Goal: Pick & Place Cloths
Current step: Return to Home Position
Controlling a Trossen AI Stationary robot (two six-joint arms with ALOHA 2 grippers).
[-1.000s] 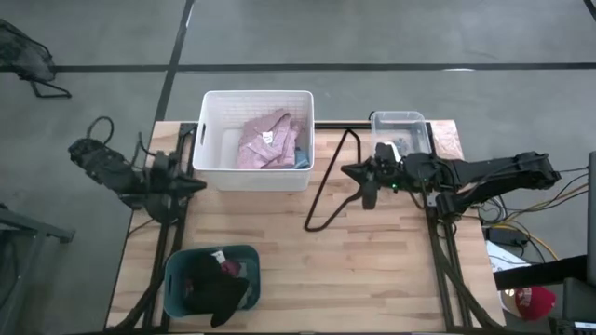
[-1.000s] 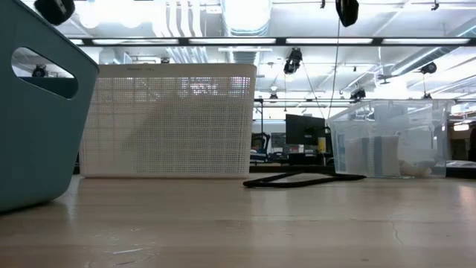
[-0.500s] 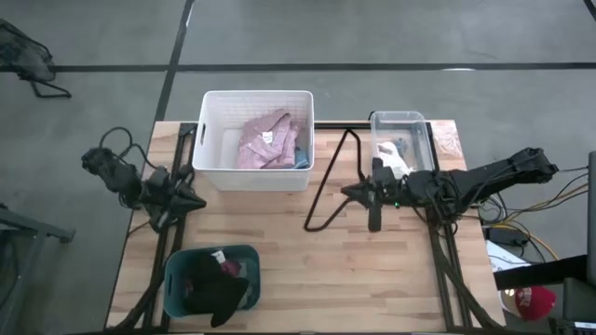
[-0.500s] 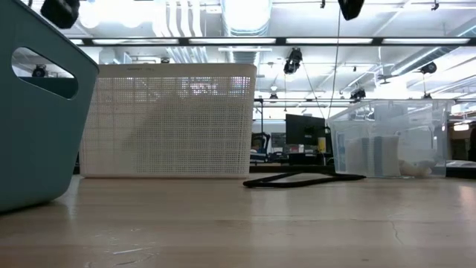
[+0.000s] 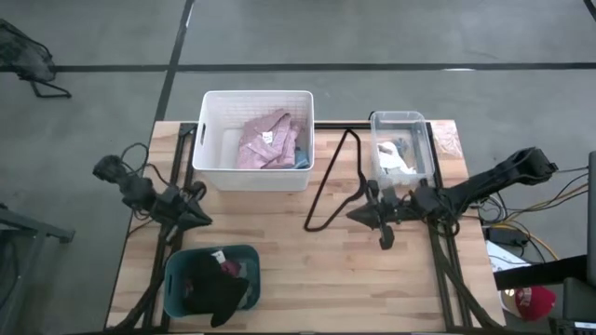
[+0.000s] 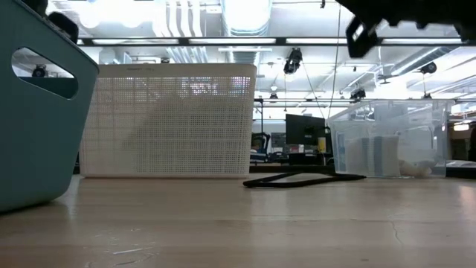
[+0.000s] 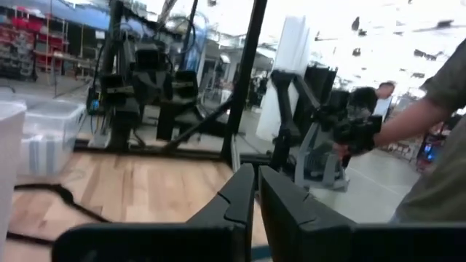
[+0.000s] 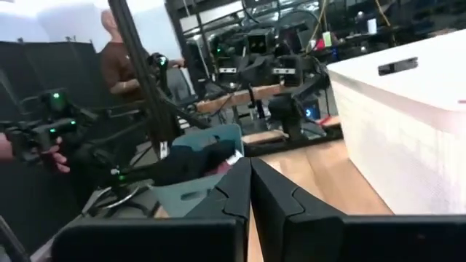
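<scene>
Over the wooden bench's (image 5: 279, 244) right half, the right end effector (image 5: 355, 216) hangs pinched closed and empty, just beside the black wire hanger (image 5: 333, 182). Left end effector (image 5: 204, 221), fingers together too, empty, near the teal plastic bin (image 5: 171, 279) holding a black cloth (image 5: 212, 290). Pink checked shirt (image 5: 265, 140) lies in the white plastic bin (image 5: 219, 147); pale socks (image 5: 396, 160) in the clear plastic bin (image 5: 400, 115).

High looks straight down; low, level — both seemingly share white bin (image 5: 219, 149).
</scene>
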